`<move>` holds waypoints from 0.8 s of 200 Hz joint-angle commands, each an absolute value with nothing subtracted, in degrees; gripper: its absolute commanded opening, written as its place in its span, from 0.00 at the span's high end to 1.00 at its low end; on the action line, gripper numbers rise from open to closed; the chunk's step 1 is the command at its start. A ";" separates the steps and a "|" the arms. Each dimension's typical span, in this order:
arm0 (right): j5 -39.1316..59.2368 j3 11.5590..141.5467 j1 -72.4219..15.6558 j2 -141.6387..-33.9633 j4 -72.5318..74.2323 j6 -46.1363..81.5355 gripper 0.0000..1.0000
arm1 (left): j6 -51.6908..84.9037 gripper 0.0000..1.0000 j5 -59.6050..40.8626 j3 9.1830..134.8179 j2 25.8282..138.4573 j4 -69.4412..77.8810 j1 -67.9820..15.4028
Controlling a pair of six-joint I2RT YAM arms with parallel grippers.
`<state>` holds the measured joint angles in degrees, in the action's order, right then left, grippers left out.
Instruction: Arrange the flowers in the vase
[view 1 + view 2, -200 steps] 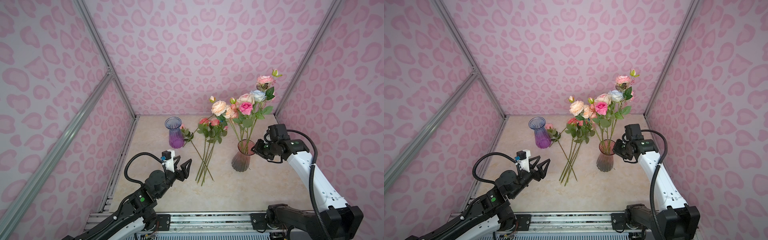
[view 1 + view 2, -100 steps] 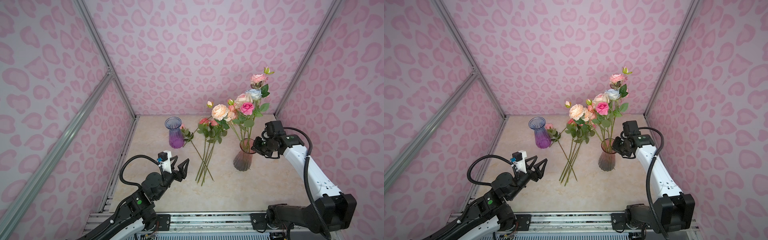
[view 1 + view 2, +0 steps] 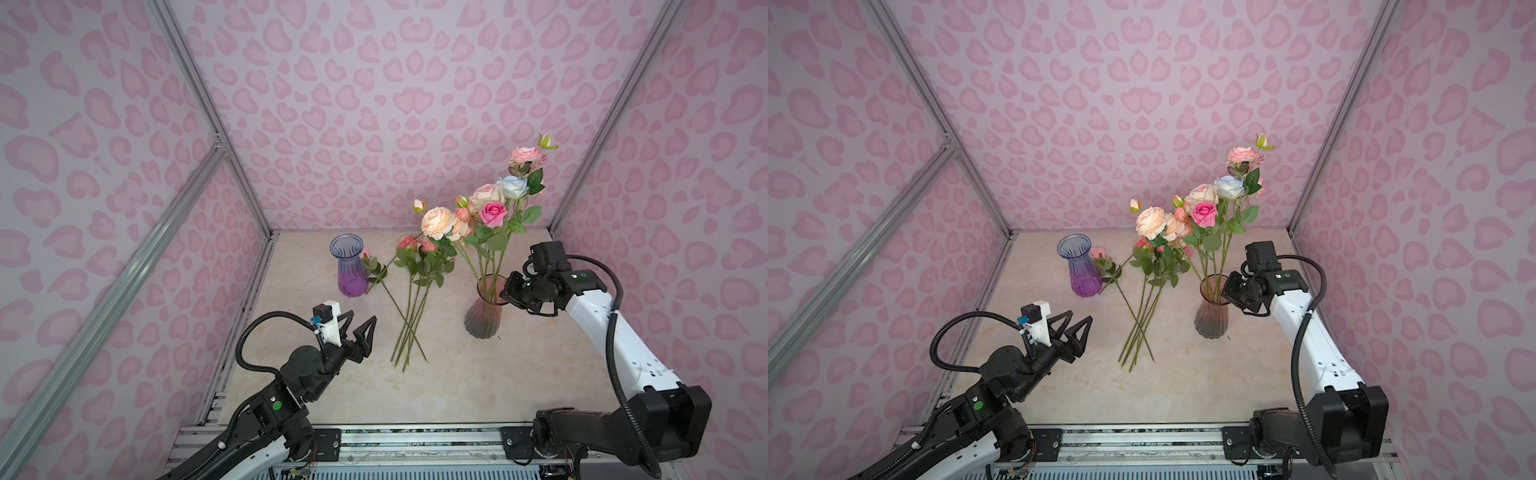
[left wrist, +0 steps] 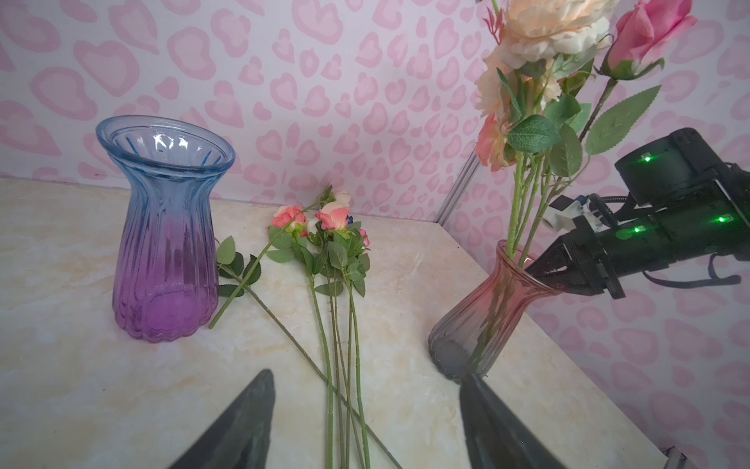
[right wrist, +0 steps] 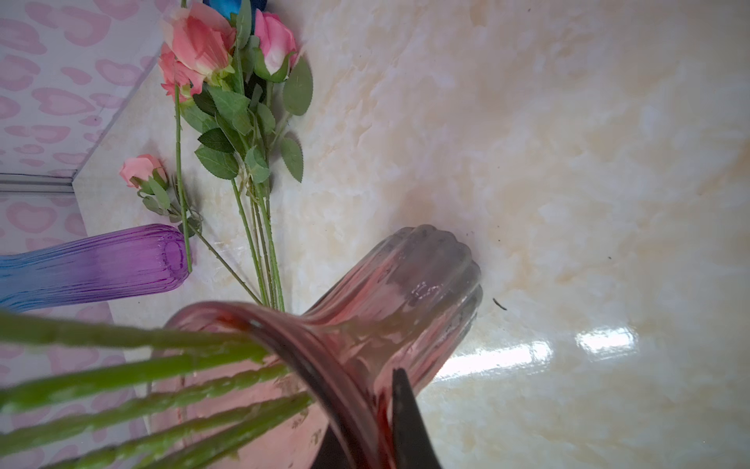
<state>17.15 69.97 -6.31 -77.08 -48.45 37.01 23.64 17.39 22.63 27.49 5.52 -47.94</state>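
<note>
Several flowers point(image 3: 422, 262) lie flat between the purple vase point(image 3: 350, 268) and the pink vase point(image 3: 484, 316). Their cut stem ends point at the nearer left gripper point(image 3: 362, 316), whose jaws stand apart. The right gripper point(image 3: 506, 291) pinches the pink vase's rim.

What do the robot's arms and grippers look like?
The left arm and right arm have white shells, black joints and looping ribbed black cables, with small green dots. The left gripper and right gripper are black with pointed triangular fingers. A white bracket tops the left wrist.
</note>
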 commanded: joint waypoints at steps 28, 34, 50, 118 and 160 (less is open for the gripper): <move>14.08 74.28 -5.38 -83.17 -38.91 35.89 1.00 | 23.17 0.28 18.35 24.11 28.55 5.32 -47.89; 14.07 74.99 -5.22 -83.96 -38.08 35.86 1.00 | 23.12 0.27 18.46 24.11 28.64 5.36 -47.82; 14.54 76.24 -4.52 -86.27 -35.51 36.34 1.00 | 23.17 0.27 18.63 24.30 28.96 5.33 -47.90; 13.35 90.66 -3.69 -99.16 -37.46 35.82 1.00 | 22.73 0.27 18.72 26.11 31.31 4.88 -47.81; 14.77 96.37 -2.84 -104.70 -41.44 34.86 1.00 | 22.41 0.27 18.81 27.11 32.28 4.70 -47.84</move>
<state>14.09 94.35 -3.42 -102.45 -40.62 36.18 23.18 18.37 26.04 32.01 4.27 -47.94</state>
